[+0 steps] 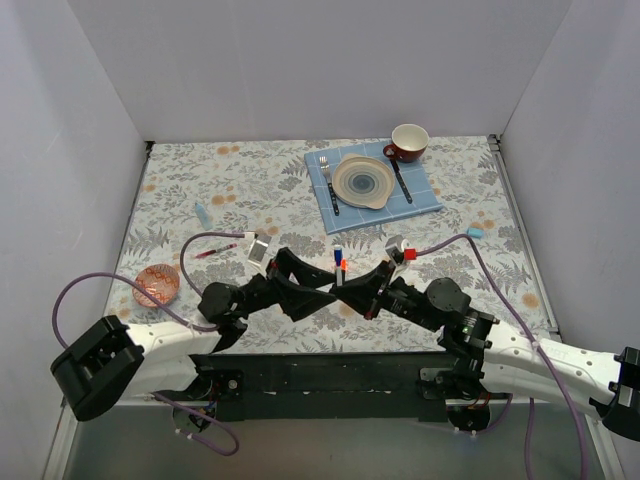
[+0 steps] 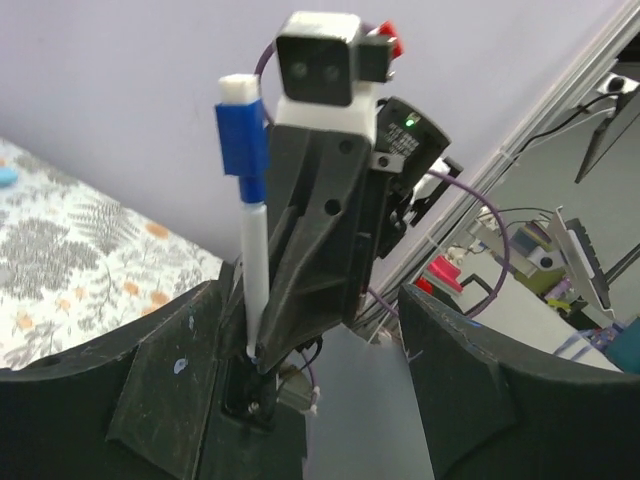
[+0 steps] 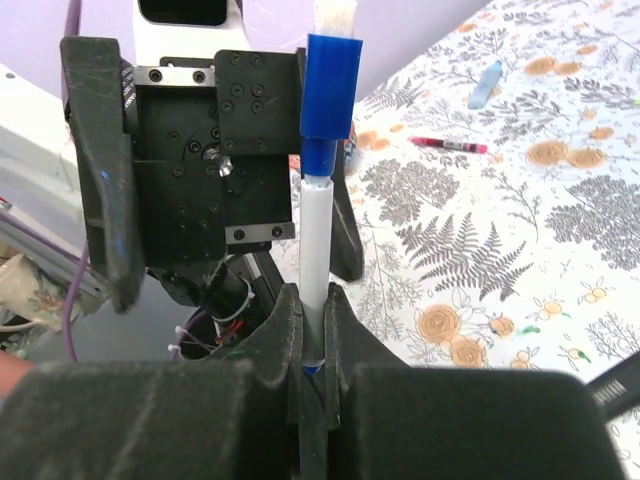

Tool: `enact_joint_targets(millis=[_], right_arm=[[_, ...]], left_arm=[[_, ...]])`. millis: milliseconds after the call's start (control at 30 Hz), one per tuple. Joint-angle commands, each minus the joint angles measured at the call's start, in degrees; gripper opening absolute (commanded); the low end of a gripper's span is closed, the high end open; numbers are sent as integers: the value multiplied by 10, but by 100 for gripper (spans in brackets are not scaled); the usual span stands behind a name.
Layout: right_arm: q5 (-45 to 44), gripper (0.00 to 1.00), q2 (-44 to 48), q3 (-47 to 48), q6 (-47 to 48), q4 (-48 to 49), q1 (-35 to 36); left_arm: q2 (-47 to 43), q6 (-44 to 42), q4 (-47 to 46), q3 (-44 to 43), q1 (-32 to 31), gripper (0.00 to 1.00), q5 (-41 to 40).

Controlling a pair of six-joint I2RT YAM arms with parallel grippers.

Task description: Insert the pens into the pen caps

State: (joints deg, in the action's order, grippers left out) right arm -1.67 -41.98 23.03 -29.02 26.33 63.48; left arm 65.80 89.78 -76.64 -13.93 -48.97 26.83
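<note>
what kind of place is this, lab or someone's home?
Likely a lab robot cell: white panel walls box in a floral tablecloth, with a staged plate and red cup.

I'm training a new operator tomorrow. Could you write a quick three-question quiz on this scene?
1. Which arm grips the upright white-grey pen? A) left B) right C) neither
2. True or false: the red pen lies inside the bowl.
3. Fill in: the left pincer has its jaws ____.

Key: 1 B, the right pincer is shut on it; 2 false, it lies on the table, apart from the bowl; 3 open.
</note>
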Motion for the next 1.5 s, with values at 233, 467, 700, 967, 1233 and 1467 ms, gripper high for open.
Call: enact_joint_targets(millis=[233,467,700,967,1233,1467], right_arm=[[12,1,8,18,3,33,-1],[40,1,7,12,-3,39,-1],[53,1,0,11,-5,43,-1],[71,1,-10,11,-10,48,-2],[79,1,-13,9,-13,50,-2],[90,1,-16,10,-16,52,-1]], left_arm=[[-88,-81,110,-51,-2,76,-55],[-92,-94,139,-68,-2,76,-68],[-90,-116,176,-93,-2,75,-78],[-98,-120,171,-96,-2,73,-88],[-103,-123,178,-101,-2,70,-99],[-108,-123,191,-104,-2,62,-104]])
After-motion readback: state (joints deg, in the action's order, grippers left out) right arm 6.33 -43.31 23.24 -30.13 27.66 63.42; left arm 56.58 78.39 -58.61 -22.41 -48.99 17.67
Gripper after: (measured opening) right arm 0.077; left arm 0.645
